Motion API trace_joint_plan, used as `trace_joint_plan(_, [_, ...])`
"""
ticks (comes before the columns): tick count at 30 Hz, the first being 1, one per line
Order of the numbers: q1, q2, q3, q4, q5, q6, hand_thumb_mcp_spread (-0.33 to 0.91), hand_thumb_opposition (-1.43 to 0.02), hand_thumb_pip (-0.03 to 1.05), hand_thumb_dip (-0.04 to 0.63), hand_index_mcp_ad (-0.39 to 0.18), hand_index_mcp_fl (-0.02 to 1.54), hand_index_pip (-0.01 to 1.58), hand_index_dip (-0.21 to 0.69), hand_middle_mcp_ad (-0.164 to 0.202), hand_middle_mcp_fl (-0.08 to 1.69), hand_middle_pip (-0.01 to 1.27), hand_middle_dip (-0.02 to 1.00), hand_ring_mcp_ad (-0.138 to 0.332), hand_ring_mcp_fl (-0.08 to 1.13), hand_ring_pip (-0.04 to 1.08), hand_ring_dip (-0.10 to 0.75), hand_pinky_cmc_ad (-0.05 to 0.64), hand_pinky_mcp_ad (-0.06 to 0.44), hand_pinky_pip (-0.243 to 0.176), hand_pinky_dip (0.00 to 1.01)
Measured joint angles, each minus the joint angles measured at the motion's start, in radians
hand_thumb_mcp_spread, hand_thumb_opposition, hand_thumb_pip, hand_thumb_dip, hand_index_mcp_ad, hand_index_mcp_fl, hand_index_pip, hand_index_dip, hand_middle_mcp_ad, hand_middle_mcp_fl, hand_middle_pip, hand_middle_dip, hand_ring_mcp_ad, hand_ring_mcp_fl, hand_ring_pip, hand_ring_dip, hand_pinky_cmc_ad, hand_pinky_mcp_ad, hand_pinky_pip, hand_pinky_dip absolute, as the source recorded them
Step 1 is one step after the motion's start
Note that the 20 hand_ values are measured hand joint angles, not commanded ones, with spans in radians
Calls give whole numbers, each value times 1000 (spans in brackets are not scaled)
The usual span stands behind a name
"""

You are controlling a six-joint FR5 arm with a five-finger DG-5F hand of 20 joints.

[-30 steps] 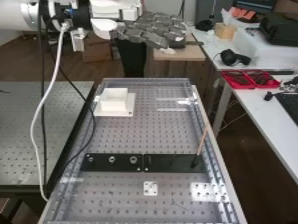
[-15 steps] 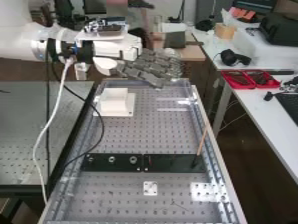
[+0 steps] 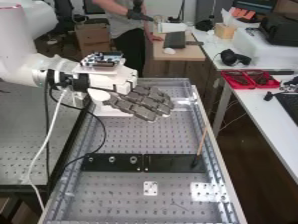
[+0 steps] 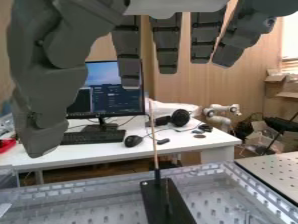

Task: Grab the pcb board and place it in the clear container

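Visibility: my hand (image 3: 143, 102) and wrist partly cover the white box (image 3: 103, 111) at the bench's far left. In the wrist view, my fingers overlap the monitor (image 4: 113, 100). The high view cuts off the near end of the bench (image 3: 159, 137).

Hand state: wide, fingers extended, thumb set apart from them.

Board location: a circuit board (image 3: 103, 59) sits on top of my wrist housing; I cannot tell whether it is the task's board.

Surface: the bench is perforated, with clear walls (image 3: 159, 81) around it. Two black plates (image 3: 174, 163) lie end to end across it. The left one bears round fittings (image 3: 112, 159); a thin rod (image 3: 201, 141) stands at a tilt on the right one. A small white plate (image 3: 150, 185) lies nearer.

Room: a second perforated table (image 3: 30, 130) is at left. At right, a white desk (image 3: 259, 115) carries red trays (image 3: 236, 75), headphones (image 4: 179, 117) and a keyboard (image 4: 93, 136).

Change: one second earlier, my hand is beyond the bench's far end and the white box is in full view. My hand is now lower and nearer, above the far part of the bench.
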Motion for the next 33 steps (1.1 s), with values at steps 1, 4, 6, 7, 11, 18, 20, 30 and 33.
trace_joint_plan(1, [-4, -8, -3, 6, 1, -1, 443, -714, 326, 63, -58, 387, 112, 105, 140, 122, 145, 96, 192, 42, 87, 0, 295, 183, -119, 278])
trace_joint_plan(4, [-15, -31, -10, 25, 2, -9, 459, -709, 332, 79, -82, 389, 190, 99, 119, 126, 140, 96, 190, 38, 91, 0, 298, 169, -113, 251])
trace_joint_plan(6, [-23, -44, -14, 42, 1, -22, 480, -728, 368, 96, -89, 387, 276, 113, 112, 124, 143, 110, 190, 37, 89, 2, 279, 164, -113, 223])
trace_joint_plan(7, [-27, -52, -16, 51, -1, -30, 475, -730, 370, 98, -99, 384, 293, 113, 106, 126, 143, 112, 194, 33, 89, 7, 278, 164, -112, 225])
trace_joint_plan(11, [-45, -83, -17, 76, -12, -54, 510, -742, 370, 126, -113, 367, 496, 113, 105, 105, 138, 110, 197, 31, 84, 5, 281, 162, -105, 194])
trace_joint_plan(18, [-84, -139, -2, 106, -69, -94, 541, -761, 374, 159, -134, 211, 887, 141, 87, 75, 143, 126, 164, 16, 93, 16, 278, 164, -89, 195])
trace_joint_plan(20, [-92, -151, 4, 115, -84, -101, 532, -775, 374, 159, -147, 176, 983, 152, 87, 56, 143, 126, 168, 16, 86, 24, 278, 155, -89, 195])
trace_joint_plan(30, [-125, -232, 48, 163, -168, -125, 586, -787, 363, 178, -148, 66, 1335, 239, 80, 2, 141, 133, 112, 7, 93, 30, 281, 148, -89, 195])
trace_joint_plan(33, [-135, -254, 62, 177, -200, -135, 586, -787, 354, 190, -148, 37, 1393, 257, 75, 5, 143, 141, 112, 10, 87, 37, 281, 148, -89, 195])
